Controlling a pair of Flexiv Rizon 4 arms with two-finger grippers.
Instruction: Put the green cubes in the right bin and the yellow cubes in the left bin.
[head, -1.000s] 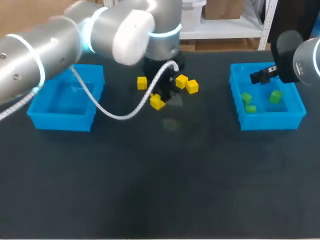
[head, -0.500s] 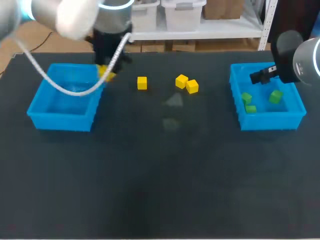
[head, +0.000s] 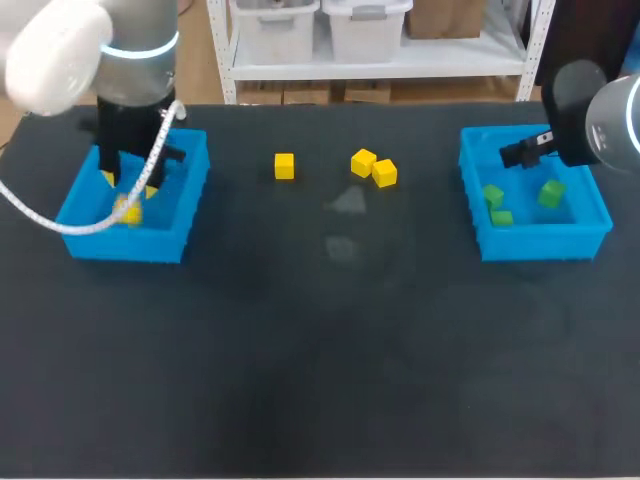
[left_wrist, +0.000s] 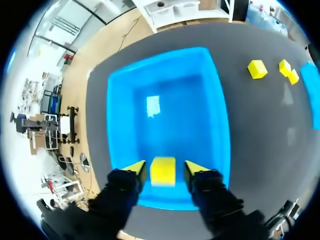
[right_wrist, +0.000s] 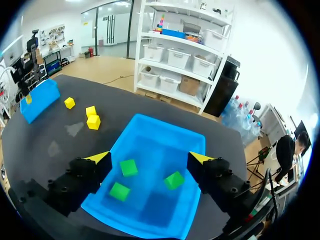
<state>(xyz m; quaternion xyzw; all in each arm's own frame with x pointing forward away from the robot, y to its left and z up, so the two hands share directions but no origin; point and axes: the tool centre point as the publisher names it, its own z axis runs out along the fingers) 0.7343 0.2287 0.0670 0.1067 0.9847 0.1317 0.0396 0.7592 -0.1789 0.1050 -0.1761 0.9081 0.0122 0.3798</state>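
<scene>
Left gripper parted, yellow cube square between its fingers untouched, over left bin; loose yellow cubes at its 3 o'clock; right gripper spread above right bin

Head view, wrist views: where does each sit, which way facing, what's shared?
Head view: fixed above and behind, looking down on the table; left arm over the left bin, right arm at the right bin.
Left wrist view: on the left wrist, looking down into the left bin; left fingers flank a yellow cube.
Right wrist view: on the right wrist, looking into the right bin's green cubes; right fingers spread.
Shared: loose yellow cubes, all three.
</scene>
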